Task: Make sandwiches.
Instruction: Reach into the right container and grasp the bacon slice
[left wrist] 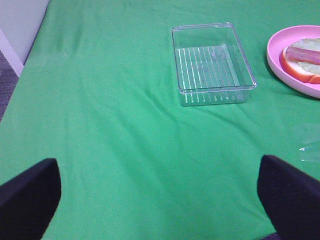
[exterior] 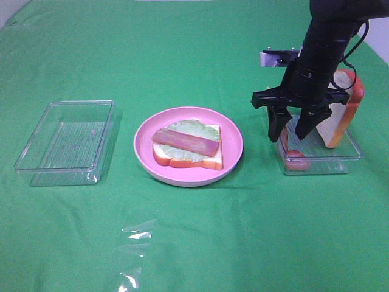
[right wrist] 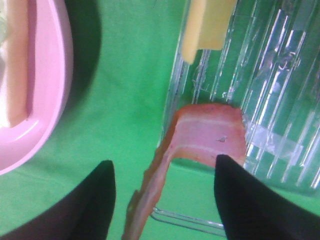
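One half-built sandwich is all we've got so far, sitting just left of centre in the overhead view on a round pink plate. It's a single square slice of white bread with an orange-brown crust. There's a ruffle of pale green lettuce on top and one pink-red bacon strip laid diagonally across it, with no top slice on. Over at the right edge of the frame there's a clear right tray with the spare bits. A bread slice stands tilted against its far side, and a loose bacon strip sits bent at its lower-left corner. The right wrist view also shows a yellow cheese piece. The right gripper hangs right above that tray with its fingers spread wide and nothing between them, and the wrist view shows the bent bacon lying below the gap. The left gripper only shows up in its own wrist view, fingers well apart and holding nothing, over bare green cloth. An empty left tray sits at the left of the frame, well apart from the plate.
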You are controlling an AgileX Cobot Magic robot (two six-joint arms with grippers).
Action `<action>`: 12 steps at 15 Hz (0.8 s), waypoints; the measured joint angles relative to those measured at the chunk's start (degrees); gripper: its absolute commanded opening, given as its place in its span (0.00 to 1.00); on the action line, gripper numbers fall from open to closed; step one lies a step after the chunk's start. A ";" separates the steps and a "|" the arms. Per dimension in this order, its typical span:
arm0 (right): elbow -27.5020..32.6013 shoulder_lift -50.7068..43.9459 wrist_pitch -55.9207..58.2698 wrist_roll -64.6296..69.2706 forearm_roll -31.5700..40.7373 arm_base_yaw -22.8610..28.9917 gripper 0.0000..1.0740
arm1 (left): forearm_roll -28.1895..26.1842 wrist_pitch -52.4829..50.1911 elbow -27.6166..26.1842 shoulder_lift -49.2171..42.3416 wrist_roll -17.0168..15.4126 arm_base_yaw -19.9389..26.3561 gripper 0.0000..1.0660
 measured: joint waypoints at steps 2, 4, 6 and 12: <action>0.00 0.00 0.57 0.06 0.11 0.00 0.48 | 0.00 0.00 0.00 0.00 0.00 0.00 0.95; 0.00 0.00 1.20 0.06 0.11 0.00 0.38 | 0.00 0.00 0.00 0.00 0.00 0.00 0.95; 0.00 0.00 1.32 0.06 0.57 0.00 0.20 | 0.00 0.00 0.00 0.00 -0.52 0.00 0.95; 0.00 0.00 1.32 0.92 1.20 0.00 0.18 | 0.00 0.00 0.00 0.00 -0.52 0.00 0.95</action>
